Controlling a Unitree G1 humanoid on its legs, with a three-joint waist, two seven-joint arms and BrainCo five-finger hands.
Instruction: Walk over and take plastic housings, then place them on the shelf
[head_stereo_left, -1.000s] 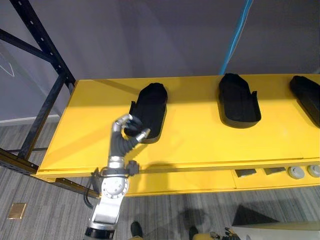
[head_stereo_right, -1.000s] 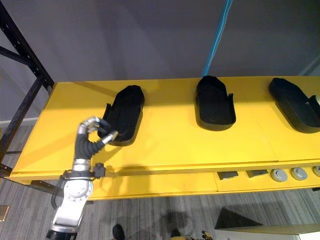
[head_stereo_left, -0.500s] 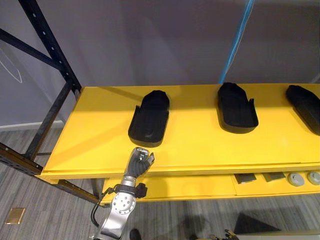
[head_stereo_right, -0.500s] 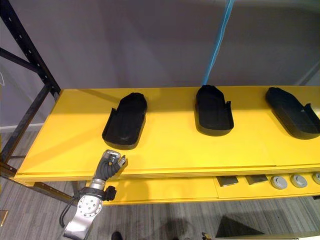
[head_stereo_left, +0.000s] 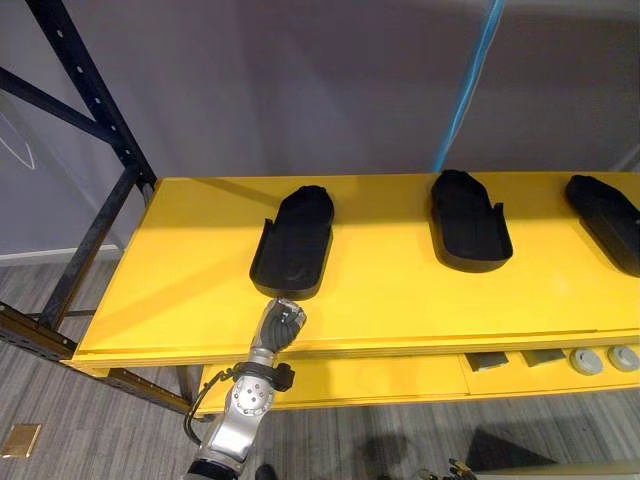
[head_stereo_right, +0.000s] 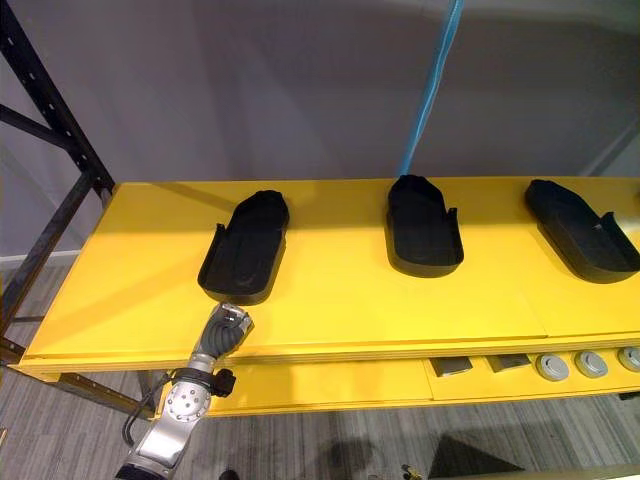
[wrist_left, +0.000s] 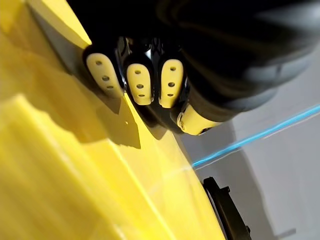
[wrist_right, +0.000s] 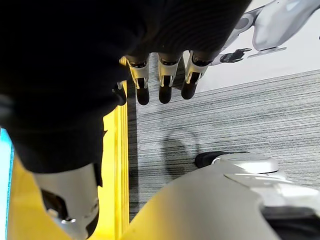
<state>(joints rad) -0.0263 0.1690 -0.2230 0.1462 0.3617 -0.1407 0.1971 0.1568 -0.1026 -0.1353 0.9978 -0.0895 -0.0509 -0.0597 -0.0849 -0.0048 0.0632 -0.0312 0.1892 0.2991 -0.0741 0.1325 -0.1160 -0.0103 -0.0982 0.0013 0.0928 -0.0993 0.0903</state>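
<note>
Three black plastic housings lie on the yellow shelf (head_stereo_left: 390, 300): the left housing (head_stereo_left: 295, 243), the middle housing (head_stereo_left: 468, 220) and the right housing (head_stereo_left: 605, 210). My left hand (head_stereo_left: 283, 322) is at the shelf's front edge, just in front of the left housing and apart from it. Its fingers (wrist_left: 140, 82) are curled and hold nothing. One housing (wrist_left: 227, 210) shows far past them. My right hand (wrist_right: 165, 85) hangs with straight fingers over the grey floor, beside the shelf's yellow edge (wrist_right: 121, 150).
A black rack upright (head_stereo_left: 90, 110) with diagonal braces stands at the shelf's left end. A blue strap (head_stereo_left: 465, 90) runs down the grey wall behind the middle housing. Small grey round parts (head_stereo_left: 600, 358) sit on a lower tier at the right.
My left hand has drawn back from the near end of the left housing to the shelf's front edge and curled shut. The housing stays on the shelf. The camera view has shifted slightly.
</note>
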